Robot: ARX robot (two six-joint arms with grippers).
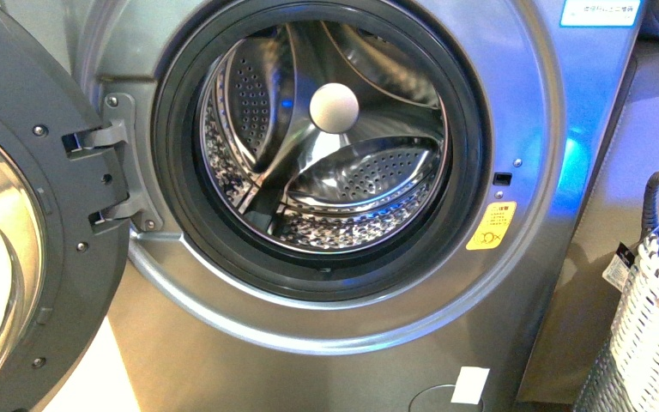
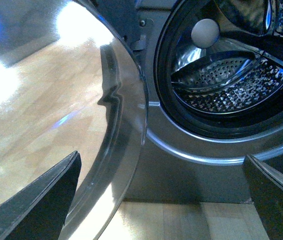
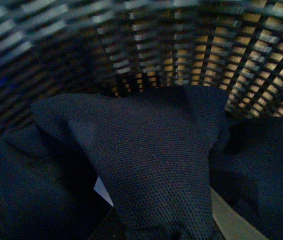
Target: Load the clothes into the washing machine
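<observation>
The silver-grey washing machine [image 1: 515, 112] fills the front view, its door [image 1: 17, 215] swung open at the left and its perforated steel drum [image 1: 343, 184] bare. It also shows in the left wrist view [image 2: 191, 175]. My left gripper [image 2: 164, 200] is open and empty, low in front of the machine beside the open door [image 2: 116, 150]. In the right wrist view my right gripper [image 3: 161, 232] is shut on the clothes [image 3: 151, 160], a dark navy fabric pulled up into a peak inside the woven basket [image 3: 191, 45]. Neither gripper shows in the front view.
A white woven basket [image 1: 652, 343] with a grey handle stands at the right of the machine. A pale ball [image 1: 334, 107] sits at the drum's centre. Wooden floor [image 2: 191, 220] runs below the machine. A yellow sticker [image 1: 490, 226] marks the front panel.
</observation>
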